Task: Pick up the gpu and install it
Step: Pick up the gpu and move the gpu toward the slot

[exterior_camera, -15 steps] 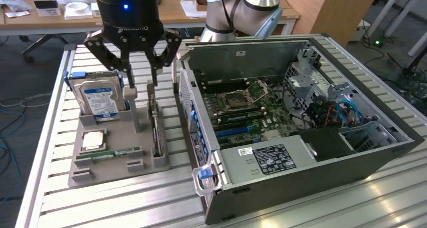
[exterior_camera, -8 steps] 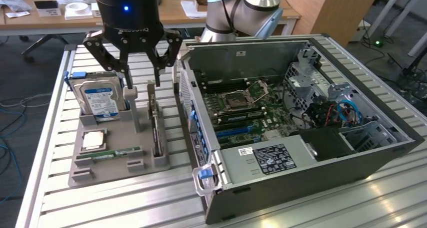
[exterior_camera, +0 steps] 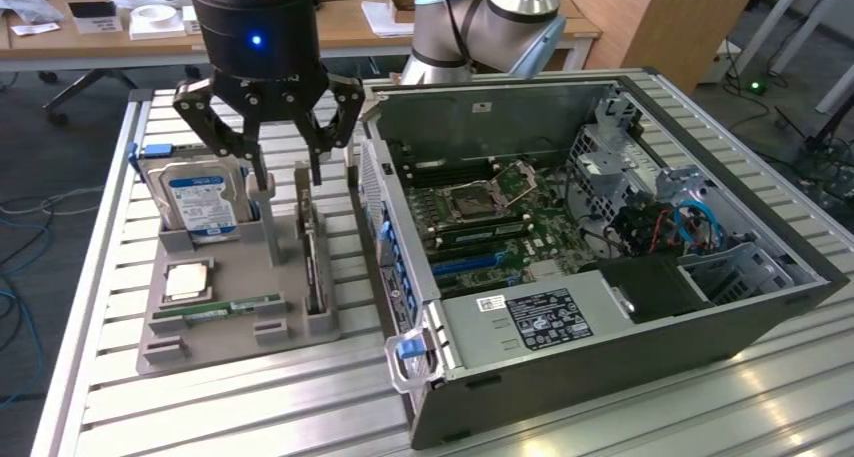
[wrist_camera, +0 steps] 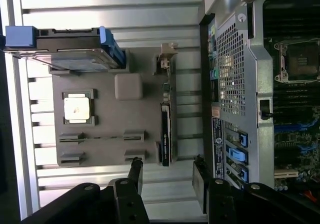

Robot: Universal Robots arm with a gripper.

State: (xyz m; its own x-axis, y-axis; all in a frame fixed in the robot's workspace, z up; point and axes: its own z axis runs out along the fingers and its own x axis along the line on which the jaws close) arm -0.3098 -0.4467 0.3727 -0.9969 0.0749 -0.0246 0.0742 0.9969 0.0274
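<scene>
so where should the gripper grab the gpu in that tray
Probably by its upper long edge, from straight above. The gpu stands on edge in the grey tray, so that thin edge is free for the gripper to pinch across.

claw [exterior_camera: 287, 172] black, with a blue light [exterior_camera: 256, 40] lit on the body above it. tabletop [exterior_camera: 240, 407] silver, ribbed in long parallel slats. tray [exterior_camera: 227, 329] plain grey. hard drive [exterior_camera: 200, 202] silver with a blue-and-white label. gpu [exterior_camera: 312, 262] black face, pale metal end. memory stick [exterior_camera: 220, 309] green. chip [exterior_camera: 187, 280] pale silver. case [exterior_camera: 641, 349] dark grey outside and bare light metal inside, with a blue clip [exterior_camera: 407, 349] at its 7 o'clock in the exterior view. motherboard [exterior_camera: 534, 239] green with blue slots [exterior_camera: 467, 264]. cables [exterior_camera: 687, 225] at the case's 3 o'clock are blue.
</scene>
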